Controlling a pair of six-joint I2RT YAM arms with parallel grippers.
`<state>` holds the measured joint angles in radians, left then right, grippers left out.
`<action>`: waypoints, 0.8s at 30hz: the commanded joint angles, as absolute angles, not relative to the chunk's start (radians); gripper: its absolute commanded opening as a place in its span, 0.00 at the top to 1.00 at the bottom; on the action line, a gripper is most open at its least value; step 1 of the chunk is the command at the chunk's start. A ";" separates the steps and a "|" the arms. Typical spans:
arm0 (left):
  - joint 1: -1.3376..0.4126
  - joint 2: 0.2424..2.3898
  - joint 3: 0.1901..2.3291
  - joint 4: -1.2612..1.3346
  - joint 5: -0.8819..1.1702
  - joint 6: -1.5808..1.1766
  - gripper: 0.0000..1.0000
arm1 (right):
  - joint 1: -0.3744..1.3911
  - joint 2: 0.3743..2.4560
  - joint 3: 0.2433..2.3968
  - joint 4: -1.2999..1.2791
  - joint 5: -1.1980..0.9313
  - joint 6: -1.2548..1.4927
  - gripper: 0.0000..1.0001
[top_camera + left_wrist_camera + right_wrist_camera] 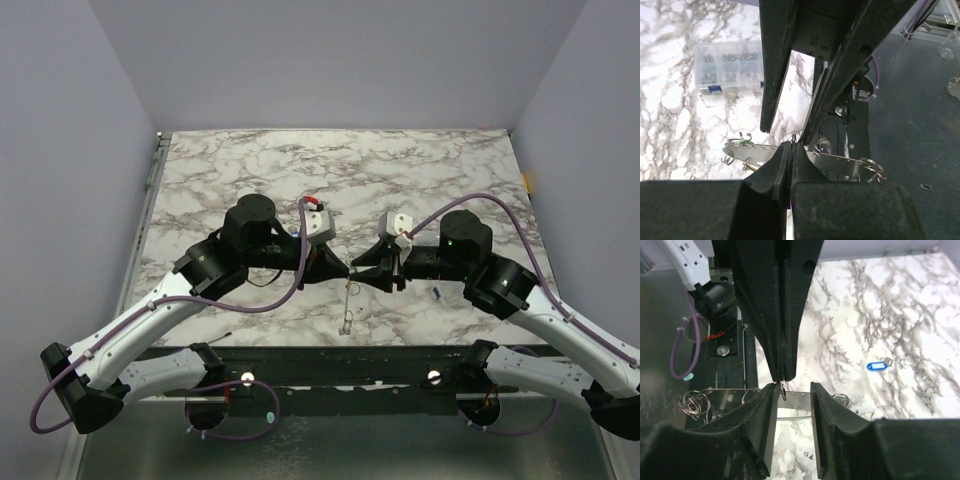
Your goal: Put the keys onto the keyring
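**Item: keyring** (840, 163). It sits at the meeting point of the two gripper tips, toward the near edge of the table (400, 170). It shows as a thin grey, hole-punched metal band with small wire loops at its ends. You can trace a full small hoop in the right wrist view.

**Held by: left gripper** (790, 156). It is clenched tight on the band's middle, as far as the wrist views show. This is probably to keep it steady and lifted for threading.

**Right gripper** (793, 388). Its jaws are parted and grasp nothing, and they straddle the left tip.

**Keys.** The blue key (876, 365) lies flat on the table beside the right arm, well apart from the keyring. You cannot pick out the green and yellow ones with certainty.

**Also present.** The clear box (730, 67) stands on the table past the band and does not touch it.

**In your way.** The gripper tips crowd the band's middle, so only its ends are free. The blue key must be fetched first.
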<state>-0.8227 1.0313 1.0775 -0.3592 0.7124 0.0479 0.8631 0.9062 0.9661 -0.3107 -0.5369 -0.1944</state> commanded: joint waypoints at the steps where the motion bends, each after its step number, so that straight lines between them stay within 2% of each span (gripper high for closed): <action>1: -0.829 0.958 1.027 -0.238 0.634 0.009 1.00 | 0.867 0.879 0.957 -0.183 -0.496 -0.168 0.54; 5: -0.829 0.924 0.999 -0.169 0.623 -0.018 1.00 | 0.868 0.861 0.928 -0.131 -0.485 -0.148 0.46; 9: -0.830 0.889 0.954 -0.080 0.605 -0.057 1.00 | 0.868 0.851 0.896 -0.090 -0.491 -0.119 0.45; 19: -0.829 0.816 0.850 0.104 0.582 -0.115 1.00 | 0.867 0.741 0.809 0.066 -0.391 -0.024 0.59; 24: -0.830 0.807 0.826 0.162 0.594 -0.133 1.00 | 0.867 0.754 0.819 0.043 -0.412 -0.025 0.62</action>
<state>-0.8265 0.8295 0.8478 0.0452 0.5983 -0.1020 0.8631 0.7437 0.8165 0.0128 -0.4309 -0.0448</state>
